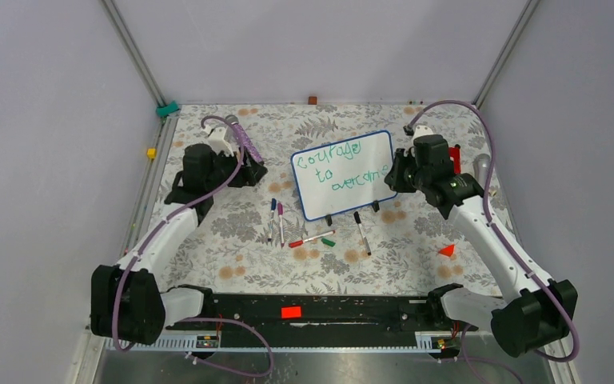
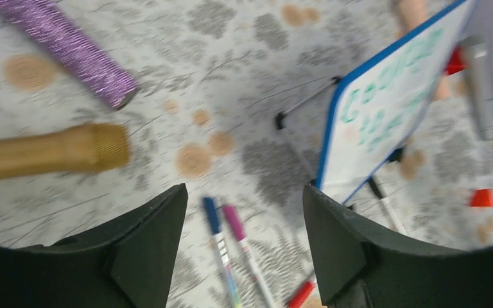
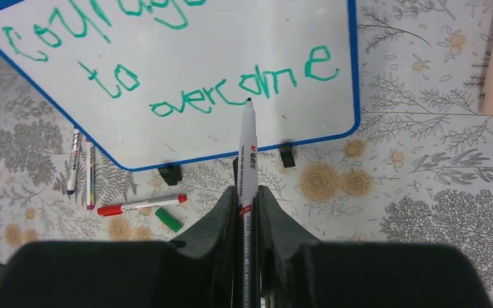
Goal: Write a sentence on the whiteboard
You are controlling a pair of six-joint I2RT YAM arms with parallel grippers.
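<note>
Right gripper (image 3: 247, 192) pinches slim white marker (image 3: 248, 144) | left gripper (image 2: 244, 192) spread, empty | your blue-framed glossy whiteboard (image 3: 231, 51): likely light, tippy; hold its frame.

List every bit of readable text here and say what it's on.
"courage": whiteboard, top line.
"to": whiteboard, middle line.
"overcome": whiteboard, bottom line.
Red print on the marker in the right tool: too small to read.
Print on the loose pens: too small to read.
</note>
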